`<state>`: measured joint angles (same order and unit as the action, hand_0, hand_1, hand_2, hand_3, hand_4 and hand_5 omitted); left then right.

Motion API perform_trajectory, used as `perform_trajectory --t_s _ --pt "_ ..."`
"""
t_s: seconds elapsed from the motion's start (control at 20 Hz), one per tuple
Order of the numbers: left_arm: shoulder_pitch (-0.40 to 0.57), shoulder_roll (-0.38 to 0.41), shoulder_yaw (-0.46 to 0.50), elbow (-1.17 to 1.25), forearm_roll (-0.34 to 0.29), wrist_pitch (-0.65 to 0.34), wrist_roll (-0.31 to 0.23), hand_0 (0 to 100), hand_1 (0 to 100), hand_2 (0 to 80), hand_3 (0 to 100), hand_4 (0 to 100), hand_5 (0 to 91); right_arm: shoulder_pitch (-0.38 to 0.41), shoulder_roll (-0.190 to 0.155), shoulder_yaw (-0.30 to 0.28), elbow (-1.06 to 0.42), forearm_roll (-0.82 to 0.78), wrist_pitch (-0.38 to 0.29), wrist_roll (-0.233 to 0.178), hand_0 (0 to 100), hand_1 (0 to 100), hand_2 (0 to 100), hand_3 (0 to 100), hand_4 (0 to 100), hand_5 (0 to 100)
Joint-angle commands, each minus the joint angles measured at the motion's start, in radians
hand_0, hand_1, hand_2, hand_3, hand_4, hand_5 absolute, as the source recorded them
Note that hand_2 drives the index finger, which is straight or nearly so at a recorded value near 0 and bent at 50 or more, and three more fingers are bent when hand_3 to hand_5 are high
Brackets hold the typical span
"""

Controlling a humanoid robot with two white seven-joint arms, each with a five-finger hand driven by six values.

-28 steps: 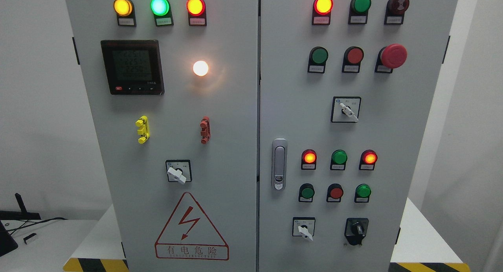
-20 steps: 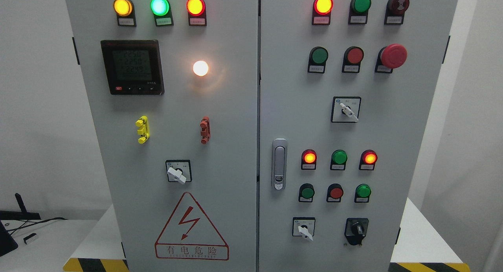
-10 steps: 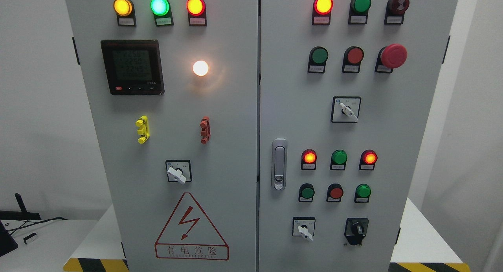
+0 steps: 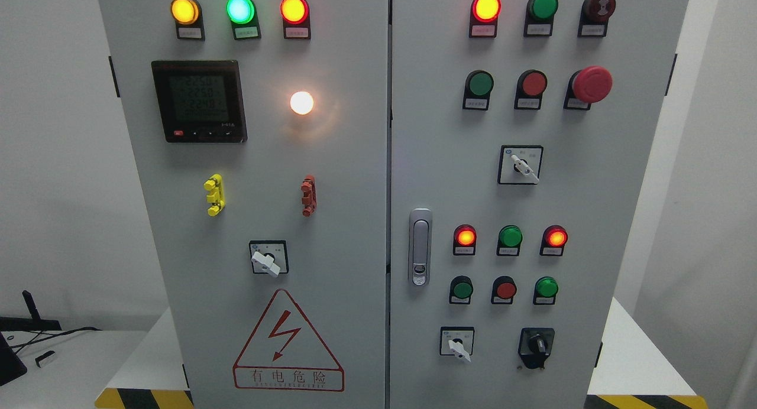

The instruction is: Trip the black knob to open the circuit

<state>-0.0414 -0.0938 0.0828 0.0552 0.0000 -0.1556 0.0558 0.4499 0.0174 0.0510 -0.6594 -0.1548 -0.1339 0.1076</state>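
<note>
Since neither of my hands is in view yet, I judge the job hasn't started: black knob (image 4: 537, 344) untouched, reach step is next.

Can't tell what my fingers are doing, both hands out of shot, so nothing is gripped as far as I see. The black knob sits low on the right door of the cabinet (image 4: 355, 178), bottom right corner of the controls, just right of a white selector switch (image 4: 457, 343) & below a green lamp (image 4: 546, 287). Its pointer looks roughly upright, tho it's small & hard to read. Next, prob. bring the right arm up from the lower right, pinch the knob w/ fingertips & twist it; must stay off the white selector & the buttons above.
</note>
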Motion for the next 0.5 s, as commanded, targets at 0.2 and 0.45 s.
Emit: perform_trajectory --t_s 0.2,0.45 --pt "0.000 -0.001 0.000 0.000 -0.031 -0.001 -0.001 12 39 0.0 0 0 0.0 0.346 -0.048 -0.037 -0.944 -0.005 -0.059 -0.002 2 21 17 30 28 25" --pt "0.000 0.000 0.000 0.000 -0.031 -0.001 -0.001 12 39 0.0 0 0 0.0 0.455 -0.112 -0.075 -1.184 -0.006 -0.167 -0.011 6 37 25 47 48 38"
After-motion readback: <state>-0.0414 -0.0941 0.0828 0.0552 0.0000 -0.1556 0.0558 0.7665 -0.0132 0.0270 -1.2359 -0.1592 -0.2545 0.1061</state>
